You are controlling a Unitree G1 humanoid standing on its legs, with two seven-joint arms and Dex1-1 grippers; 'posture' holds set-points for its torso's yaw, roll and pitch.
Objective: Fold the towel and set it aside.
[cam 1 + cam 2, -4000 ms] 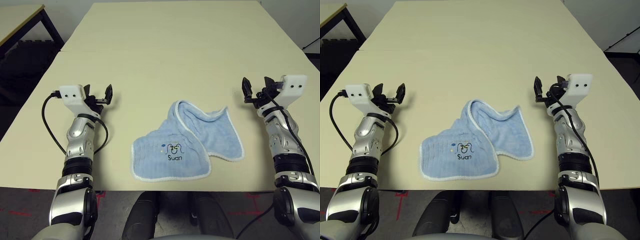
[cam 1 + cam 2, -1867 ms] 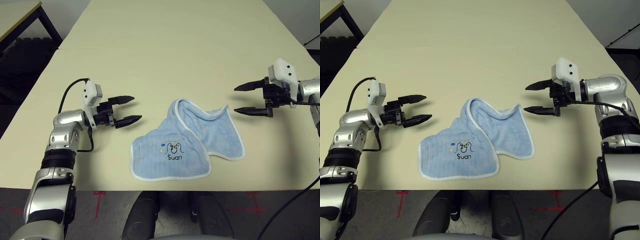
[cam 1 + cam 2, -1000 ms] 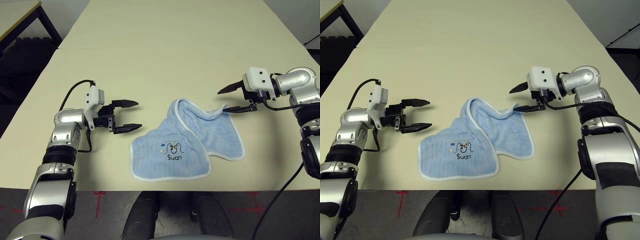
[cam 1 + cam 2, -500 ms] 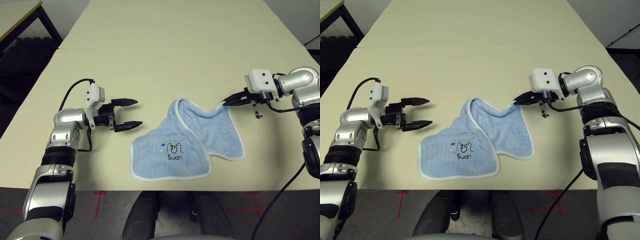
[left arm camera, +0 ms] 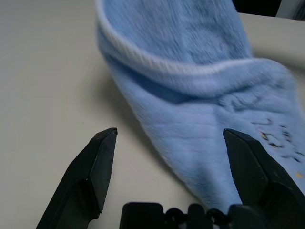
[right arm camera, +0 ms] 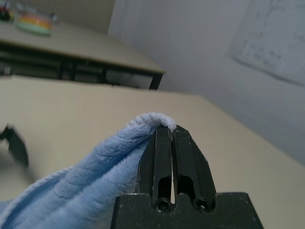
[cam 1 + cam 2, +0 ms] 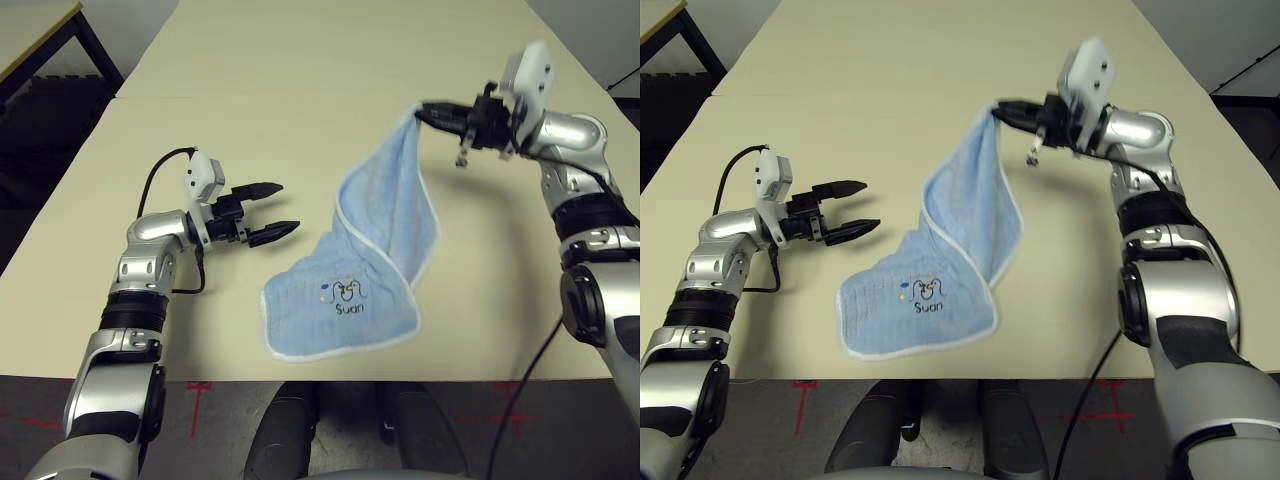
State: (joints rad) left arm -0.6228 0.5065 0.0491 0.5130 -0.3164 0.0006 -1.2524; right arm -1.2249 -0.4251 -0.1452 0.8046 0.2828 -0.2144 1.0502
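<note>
The tabletop point(image 7: 300, 90) is a pale cream surface that carries the towel point(image 7: 345, 310).

Near zone: the lower portion of the towel lies flat close to the front edge of the tabletop. This portion shows a small cartoon print and the dark lettering "Suan" point(image 7: 350, 309), facing up. White stitched edging runs along its rounded outline.

Middle zone, robot's left: the left hand point(image 7: 278, 210) is positioned just above the tabletop, pointing level toward the towel. Its two black fingers point(image 5: 86, 176) stand wide apart with nothing between them. In the left wrist view the towel's edge lies just ahead of the fingertips, near one finger but not gripped. The left hand is just beside the flat portion of the towel, apart from it.

Middle to far zone: from the flat portion the towel rises as a narrow, doubled band that slopes upward and toward the robot's right.

Far zone, robot's right: the right hand point(image 7: 427, 112) is raised above the tabletop. Its fingers point(image 6: 162, 152) are pressed together on one corner of the towel; the right wrist view shows the white-edged corner pinched at the fingertips, with the cloth hanging below.
</note>
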